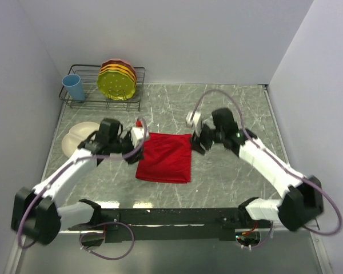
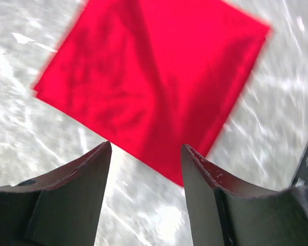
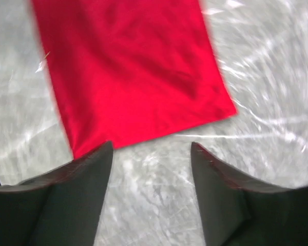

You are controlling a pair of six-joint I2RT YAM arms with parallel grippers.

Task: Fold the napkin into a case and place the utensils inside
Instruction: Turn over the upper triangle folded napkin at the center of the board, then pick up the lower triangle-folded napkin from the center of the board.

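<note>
The red napkin [image 1: 164, 157] lies flat on the marbled table as a folded, roughly square piece between my two arms. My left gripper [image 1: 136, 140] hovers just off its upper left corner. The left wrist view shows that gripper [image 2: 146, 148] open, with bare table between the fingers and the napkin [image 2: 154, 77] just beyond the tips. My right gripper [image 1: 196, 140] is beside the napkin's upper right corner. It [image 3: 151, 146] also stands open over bare table, the napkin [image 3: 128, 72] edge just ahead. The utensils show in no view.
A cream plate [image 1: 74, 140] sits at the left, partly behind my left arm. A wire dish rack [image 1: 103, 98] at the back left holds yellow and orange plates [image 1: 118, 80] and a blue cup [image 1: 74, 87]. White walls close in both sides.
</note>
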